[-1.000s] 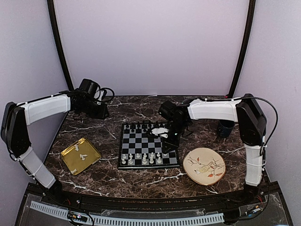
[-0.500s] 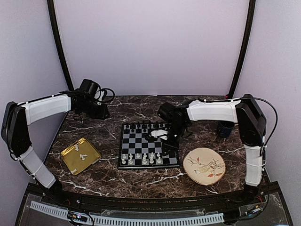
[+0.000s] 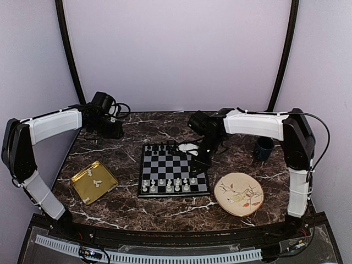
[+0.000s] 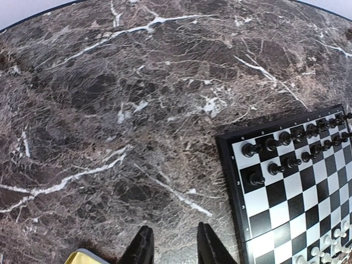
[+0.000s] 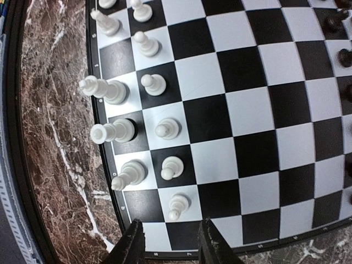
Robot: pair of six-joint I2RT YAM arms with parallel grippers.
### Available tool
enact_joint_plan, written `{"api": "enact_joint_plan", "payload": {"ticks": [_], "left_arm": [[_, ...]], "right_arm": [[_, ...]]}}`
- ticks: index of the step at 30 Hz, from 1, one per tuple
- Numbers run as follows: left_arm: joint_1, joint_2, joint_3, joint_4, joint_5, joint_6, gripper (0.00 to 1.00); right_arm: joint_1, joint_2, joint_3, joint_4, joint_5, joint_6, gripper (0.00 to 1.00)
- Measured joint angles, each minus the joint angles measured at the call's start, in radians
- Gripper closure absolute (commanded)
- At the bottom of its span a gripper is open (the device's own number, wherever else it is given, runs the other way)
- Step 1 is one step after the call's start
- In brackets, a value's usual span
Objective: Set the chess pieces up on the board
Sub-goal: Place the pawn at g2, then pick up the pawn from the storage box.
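The board [image 3: 173, 168] lies mid-table, and the right wrist view shows it close up [image 5: 258, 110]. Several white chess pieces [image 3: 168, 185] stand in two rows along its near edge. Black chessmen [image 3: 165, 147] line the far edge. My right gripper [image 3: 199, 164] hangs over the board's far right part. In its own view the right gripper [image 5: 171, 247] is open and empty, just off a white pawn [image 5: 177, 206]. My left gripper [image 3: 115, 131] hovers over bare marble at the back left. In the left wrist view the left gripper [image 4: 175, 250] is open and holds nothing.
A square gold tray [image 3: 82, 187] with a few loose white pieces [image 3: 98, 181] sits left of the board; its corner [image 4: 82, 256] shows beside the left fingers. A patterned plate [image 3: 238, 193] lies right of the board. A dark blue cup [image 3: 264, 147] stands at the back right.
My right gripper has risen a little over the board's far right part. The left arm has barely shifted.
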Motion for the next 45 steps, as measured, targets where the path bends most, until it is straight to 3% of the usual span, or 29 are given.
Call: {"api": "enact_joint_plan", "payload": {"ticks": [9,14,23,45], "left_arm": [[0.013,-0.079,-0.040,-0.171,-0.084,-0.096,0.71],[0.019,-0.190,-0.161,-0.317,-0.091,-0.177,0.73],[0.021,-0.216,-0.214,-0.502,-0.090,-0.259,0.73],[0.022,-0.025,-0.290,-0.482,-0.086,-0.270,0.79]], "right_arm": [[-0.084,-0.189,-0.026,0.022,-0.032,0.001,0.65],[-0.165,-0.278,-0.159,0.097,-0.043,0.009,0.65],[-0.259,-0.316,-0.362,0.251,-0.113,0.030,0.65],[-0.259,-0.349,-0.386,0.305,-0.183,0.023,0.65]]}}
